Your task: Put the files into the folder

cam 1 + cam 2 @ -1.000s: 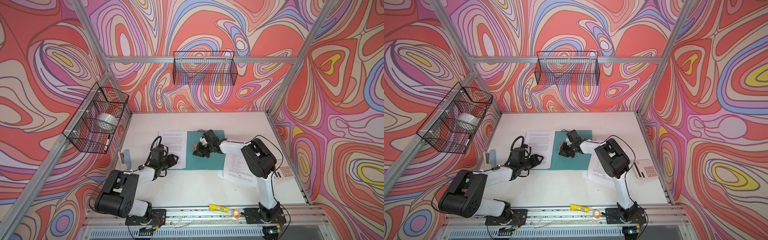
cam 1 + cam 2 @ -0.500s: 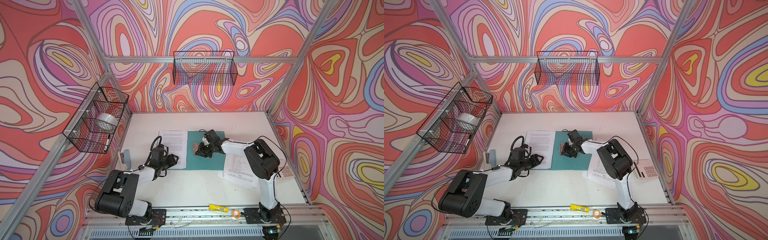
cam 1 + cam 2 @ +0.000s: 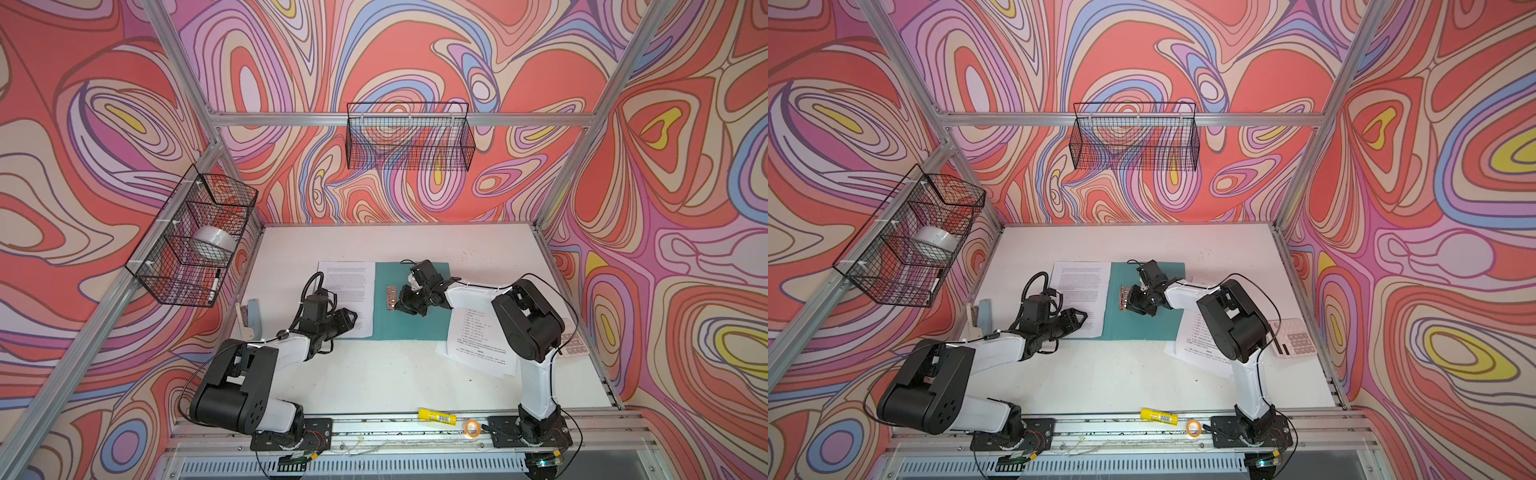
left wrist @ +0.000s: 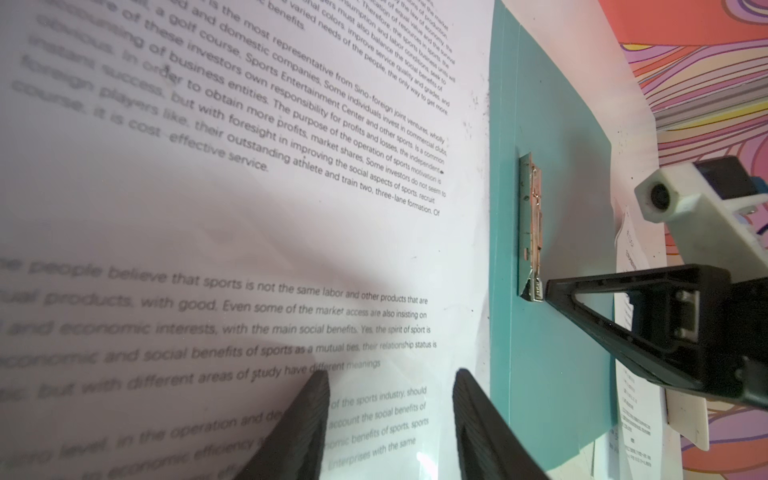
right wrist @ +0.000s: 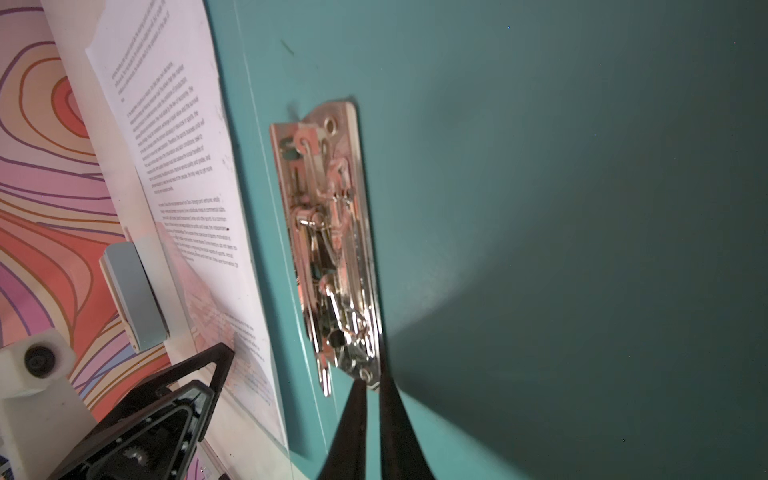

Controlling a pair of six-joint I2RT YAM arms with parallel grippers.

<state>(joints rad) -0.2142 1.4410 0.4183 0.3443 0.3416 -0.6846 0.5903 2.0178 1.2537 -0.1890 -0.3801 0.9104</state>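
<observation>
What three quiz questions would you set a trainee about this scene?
1. True or false: the left gripper is clamped on paper.
2. Which gripper pinches the metal clip of the folder? A left, B right, C neither.
3. Where do the loose files lie?
Key: 1 false, its jaws stand apart over the printed sheet. 2 C, the right gripper is nearly shut beside the clip's end. 3 On the table, right of the folder, partly under the right arm.
</observation>
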